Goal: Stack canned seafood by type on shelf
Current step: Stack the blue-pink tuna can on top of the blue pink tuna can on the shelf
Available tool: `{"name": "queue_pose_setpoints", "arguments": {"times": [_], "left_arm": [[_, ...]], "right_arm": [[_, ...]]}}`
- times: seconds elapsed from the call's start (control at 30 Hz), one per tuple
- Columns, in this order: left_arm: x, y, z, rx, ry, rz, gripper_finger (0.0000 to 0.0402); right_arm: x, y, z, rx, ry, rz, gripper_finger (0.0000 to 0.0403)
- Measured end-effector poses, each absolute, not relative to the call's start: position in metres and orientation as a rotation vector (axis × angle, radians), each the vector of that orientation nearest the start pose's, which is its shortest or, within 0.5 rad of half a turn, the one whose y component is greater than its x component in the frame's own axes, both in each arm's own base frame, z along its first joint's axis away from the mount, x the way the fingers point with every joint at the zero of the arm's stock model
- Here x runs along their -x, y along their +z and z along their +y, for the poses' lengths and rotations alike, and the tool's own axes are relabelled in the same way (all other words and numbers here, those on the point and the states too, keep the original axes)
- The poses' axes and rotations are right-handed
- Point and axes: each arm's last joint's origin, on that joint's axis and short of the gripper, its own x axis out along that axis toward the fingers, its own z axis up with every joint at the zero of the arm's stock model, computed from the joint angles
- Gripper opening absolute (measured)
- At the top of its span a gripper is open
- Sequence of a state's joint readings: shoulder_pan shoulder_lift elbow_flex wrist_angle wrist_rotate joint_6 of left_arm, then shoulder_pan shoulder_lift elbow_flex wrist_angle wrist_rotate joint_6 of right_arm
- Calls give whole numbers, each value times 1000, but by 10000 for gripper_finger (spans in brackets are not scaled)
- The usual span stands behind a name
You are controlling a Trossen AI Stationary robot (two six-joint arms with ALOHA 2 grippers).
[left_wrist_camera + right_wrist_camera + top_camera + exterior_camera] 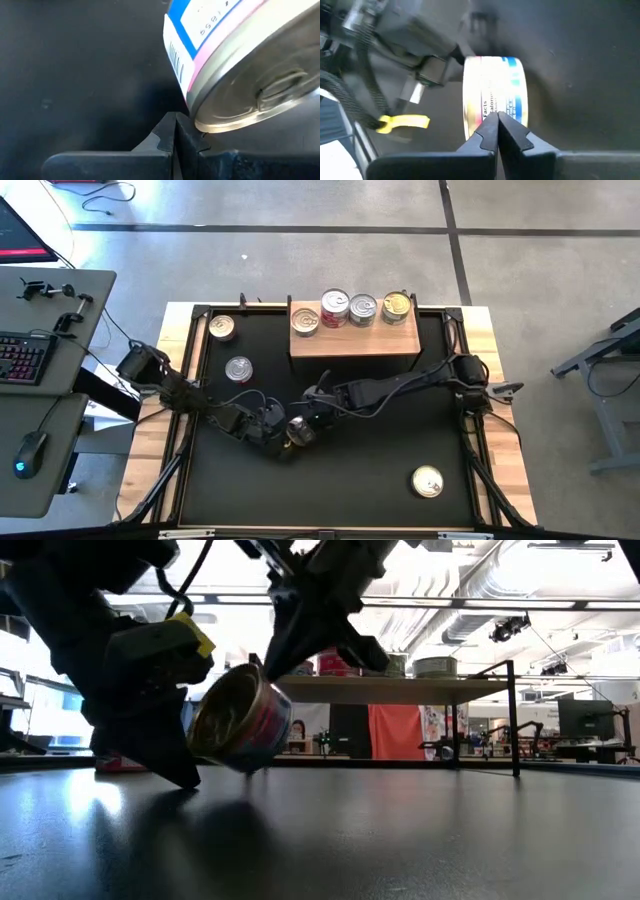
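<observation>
both pairs of fingers are pressed together with nothing between them. the left gripper (175, 131) has its tips against the lower rim of a tilted can (232, 718), and the right gripper (497, 125) has its tips at the can's side label, which shows pink, white and blue bands. the can is tipped up on its edge near the middle of the black mat (350, 485), its silver lid facing the near side in the low view, wedged between the two grippers.

on the shelf (353, 345) at the far side of the table, four cans (350, 310) stand in a row along its far edge. left of the shelf two more cans (229, 347) lie flat on the mat, one at the far-left corner and one nearer. a single gold-lidded can (427, 481) sits at the near right, well apart from the rest.
</observation>
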State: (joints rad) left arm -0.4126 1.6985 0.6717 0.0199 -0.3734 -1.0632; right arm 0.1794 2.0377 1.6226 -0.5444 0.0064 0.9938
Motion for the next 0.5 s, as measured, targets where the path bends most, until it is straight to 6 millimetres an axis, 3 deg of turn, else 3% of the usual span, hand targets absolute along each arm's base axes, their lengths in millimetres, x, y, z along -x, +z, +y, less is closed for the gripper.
{"name": "queue_pose_setpoints", "arguments": {"times": [0.27, 0.5], "left_arm": [[-269, 108, -101, 560, 469, 792, 0], [-286, 99, -83, 596, 521, 709, 0]], "right_arm": [[-433, 216, 88, -849, -291, 981, 0], [-433, 213, 99, -830, -298, 975, 0]]}}
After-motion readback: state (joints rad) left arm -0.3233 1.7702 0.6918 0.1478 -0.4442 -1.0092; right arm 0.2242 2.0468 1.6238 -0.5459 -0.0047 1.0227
